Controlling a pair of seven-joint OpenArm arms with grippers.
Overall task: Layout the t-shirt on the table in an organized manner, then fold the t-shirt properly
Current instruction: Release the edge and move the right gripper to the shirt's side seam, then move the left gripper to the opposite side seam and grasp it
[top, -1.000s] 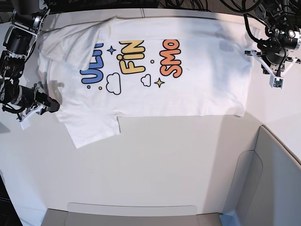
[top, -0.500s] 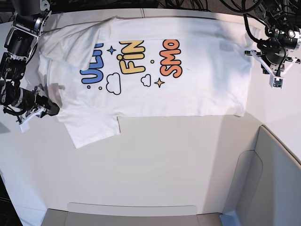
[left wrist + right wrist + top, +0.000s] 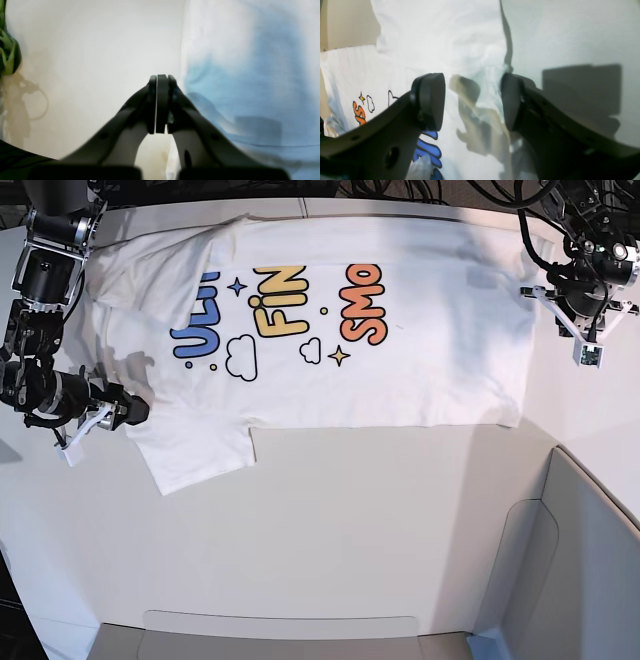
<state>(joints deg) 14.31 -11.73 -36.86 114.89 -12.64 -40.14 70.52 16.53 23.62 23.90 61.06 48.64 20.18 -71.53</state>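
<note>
the t-shirt (image 3: 330, 320) lies print-up along the far side of the counter (image 3: 350, 520), one sleeve still folded over near the blue lettering. the right gripper (image 3: 472, 102) has just spread its jaws wide at the shirt's sleeve-side edge and nudged inward, likely readying a pinch. the left gripper (image 3: 161, 103) hovers, jaws together, empty.

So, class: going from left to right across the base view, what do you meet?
Right gripper with open jaws → blue "ULTRA" lettering → yellow "FINE" lettering → orange "SMOL" lettering, all on the white cotton t-shirt → left gripper, jaws shut.
</note>
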